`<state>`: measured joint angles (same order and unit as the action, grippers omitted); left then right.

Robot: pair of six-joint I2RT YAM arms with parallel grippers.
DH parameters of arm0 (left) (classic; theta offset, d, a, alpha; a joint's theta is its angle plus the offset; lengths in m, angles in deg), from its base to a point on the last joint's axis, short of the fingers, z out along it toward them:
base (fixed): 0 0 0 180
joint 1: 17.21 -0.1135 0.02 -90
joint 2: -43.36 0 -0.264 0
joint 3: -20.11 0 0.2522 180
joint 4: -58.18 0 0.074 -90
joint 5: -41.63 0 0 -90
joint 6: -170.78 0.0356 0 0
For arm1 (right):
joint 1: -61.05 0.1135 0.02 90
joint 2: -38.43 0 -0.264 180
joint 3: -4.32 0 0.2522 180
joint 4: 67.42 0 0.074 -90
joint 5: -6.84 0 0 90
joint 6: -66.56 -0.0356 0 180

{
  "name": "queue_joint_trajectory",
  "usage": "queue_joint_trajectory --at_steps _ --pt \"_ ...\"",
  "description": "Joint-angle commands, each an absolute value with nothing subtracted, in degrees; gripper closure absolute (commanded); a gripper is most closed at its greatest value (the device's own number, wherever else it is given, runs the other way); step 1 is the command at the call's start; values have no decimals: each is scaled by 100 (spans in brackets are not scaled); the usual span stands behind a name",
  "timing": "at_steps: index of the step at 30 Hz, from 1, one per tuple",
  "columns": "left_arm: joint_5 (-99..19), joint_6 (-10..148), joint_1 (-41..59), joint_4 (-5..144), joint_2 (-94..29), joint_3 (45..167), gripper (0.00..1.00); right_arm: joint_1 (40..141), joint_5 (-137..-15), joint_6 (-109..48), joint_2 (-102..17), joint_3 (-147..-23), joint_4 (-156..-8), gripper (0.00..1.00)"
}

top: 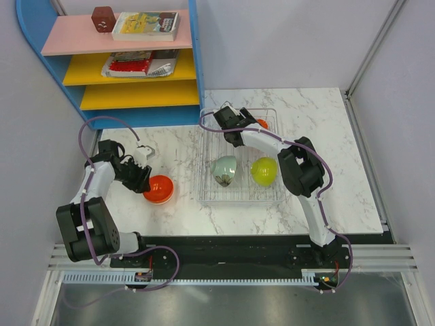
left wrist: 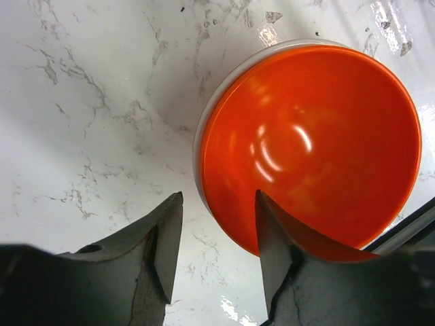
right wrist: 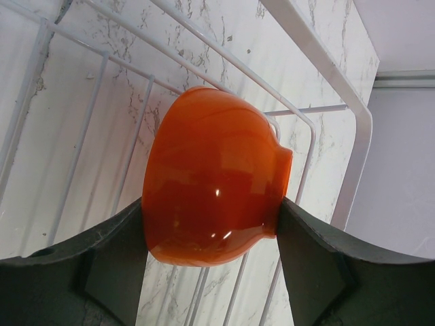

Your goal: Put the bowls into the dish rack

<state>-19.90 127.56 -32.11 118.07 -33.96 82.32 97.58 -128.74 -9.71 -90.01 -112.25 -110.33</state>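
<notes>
Over the dish rack's (top: 238,202) far corner, clamping an orange bowl (right wrist: 204,170) sideways in the right pincer (right wrist: 212,207), likely for standing it on edge. Left of the rack, straddling an orange bowl nested in a white bowl (left wrist: 312,142) on the worktop (top: 326,176) with the left pincer (left wrist: 217,204) spread.

Bowls: five in total, comprising two orange units, the free orange bowl (top: 158,189) and the gripped orange bowl (right wrist: 211,197), one white bowl under the free orange one, one yellow-green bowl (top: 264,171), and one silver-green bowl (top: 223,170). Dish rack (top: 204,178): one. Shelf unit (top: 129,42): one, with three boards. Brown cube (top: 103,19): one. Books (top: 146,26): several.
</notes>
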Motion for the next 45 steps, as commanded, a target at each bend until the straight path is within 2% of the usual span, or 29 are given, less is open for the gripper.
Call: queue_joint_trajectory --at_steps 1,3,7,8,10,11,13,19,35,36,38,39,42,45 --pt "-1954 12745 -3233 11685 -3425 8247 48 9735 -12210 -1070 -9305 -11351 -11124 42" --pt "-1963 12744 -3233 11677 -3451 8256 49 9743 -12175 -1088 -9287 -11368 -11142 36" --pt "-1971 12745 -3233 11685 -3425 8256 58 9735 -12131 -1105 -9279 -11368 -11177 31" --pt "-1954 12736 -3233 11685 -3416 8265 67 9735 -12113 -1105 -9270 -11377 -11186 30" --pt "-1971 12727 -3233 11685 -3390 8274 74 9743 -12122 -1114 -9261 -11395 -11212 26" --pt "-1963 12727 -3224 11685 -3399 8282 75 9743 -12113 -1123 -9252 -11403 -11221 21" --pt "-1971 12718 -3233 11703 -3390 8317 75 9743 -12052 -1140 -9252 -11430 -11256 19" --pt "-1963 12692 -3233 11791 -3390 8440 77 9743 -11999 -1167 -9261 -11482 -11335 2" --pt "-1418 12639 -3233 12309 -3293 9144 80 9752 -11779 -1378 -9068 -11641 -11502 2" --pt "-1505 12657 -3224 12318 -3293 9092 79 9752 -11675 -1413 -9059 -11641 -11528 2" --pt "-1680 12665 -3233 12336 -3346 9030 61 9752 -11560 -1430 -8971 -11632 -11546 2" --pt "-1890 12665 -3224 12345 -3363 8943 47 9752 -11498 -1430 -8936 -11623 -11555 2" --pt "-2251 12674 -3233 12362 -3250 8723 34 9752 -11437 -1422 -8831 -11632 -11581 2" --pt "-2471 12622 -3233 12353 -3013 8538 28 9752 -11375 -1430 -8760 -11658 -11616 2"
